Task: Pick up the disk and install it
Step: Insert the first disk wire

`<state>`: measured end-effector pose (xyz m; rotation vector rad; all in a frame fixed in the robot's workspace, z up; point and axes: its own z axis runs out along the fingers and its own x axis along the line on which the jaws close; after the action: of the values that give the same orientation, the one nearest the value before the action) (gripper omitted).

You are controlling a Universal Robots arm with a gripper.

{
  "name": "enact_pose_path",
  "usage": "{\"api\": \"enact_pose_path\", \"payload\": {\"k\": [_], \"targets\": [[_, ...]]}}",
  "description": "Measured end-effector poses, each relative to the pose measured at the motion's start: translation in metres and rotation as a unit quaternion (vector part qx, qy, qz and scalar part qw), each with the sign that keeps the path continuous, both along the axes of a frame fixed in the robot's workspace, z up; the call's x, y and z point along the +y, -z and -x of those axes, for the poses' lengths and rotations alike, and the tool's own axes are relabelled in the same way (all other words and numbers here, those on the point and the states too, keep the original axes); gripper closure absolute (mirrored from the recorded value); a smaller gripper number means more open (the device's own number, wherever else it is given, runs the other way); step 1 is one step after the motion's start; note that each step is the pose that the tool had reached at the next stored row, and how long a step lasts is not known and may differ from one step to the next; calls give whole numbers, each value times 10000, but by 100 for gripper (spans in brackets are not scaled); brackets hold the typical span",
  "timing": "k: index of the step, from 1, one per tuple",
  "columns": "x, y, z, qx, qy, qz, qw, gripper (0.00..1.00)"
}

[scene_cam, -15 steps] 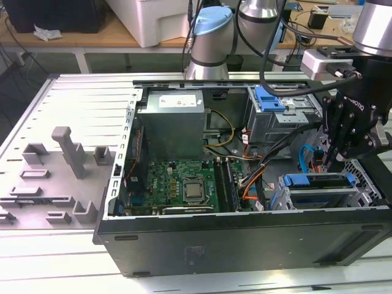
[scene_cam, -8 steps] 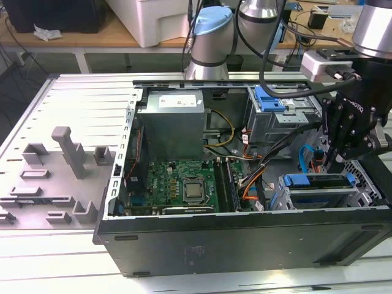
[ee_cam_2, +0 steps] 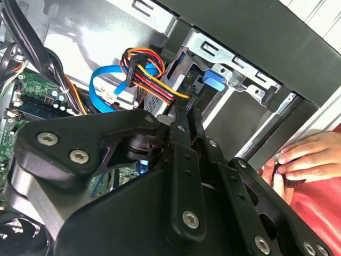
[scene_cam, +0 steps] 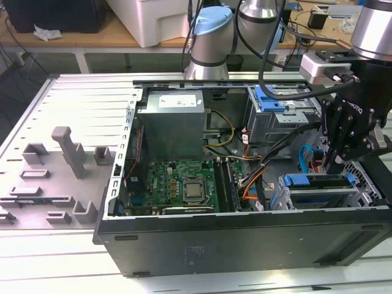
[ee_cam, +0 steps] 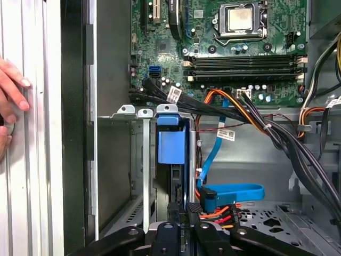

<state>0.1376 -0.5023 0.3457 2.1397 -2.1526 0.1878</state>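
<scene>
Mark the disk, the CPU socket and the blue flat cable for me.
disk (ee_cam: 171, 145): first wrist view, on its blue carrier front.
CPU socket (ee_cam: 239, 19): first wrist view, middle of its metal lid.
blue flat cable (ee_cam: 240, 190): first wrist view, on the looped stretch.

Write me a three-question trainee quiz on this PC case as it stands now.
1. True or false: the disk sits in the drive cage, with the gripper close to it.
2. What colour is the carrier rail on the disk? A red, B blue, C yellow.
3. Fill in: in the first wrist view, a person's ____ shows outside the wall of the case.

Key: 1 true. 2 B. 3 hand.
</scene>
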Motion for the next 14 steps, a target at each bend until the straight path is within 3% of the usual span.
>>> {"api": "enact_pose_path", "payload": {"k": [14], "targets": [[-3,37,4,-3,0,0,10000,83]]}}
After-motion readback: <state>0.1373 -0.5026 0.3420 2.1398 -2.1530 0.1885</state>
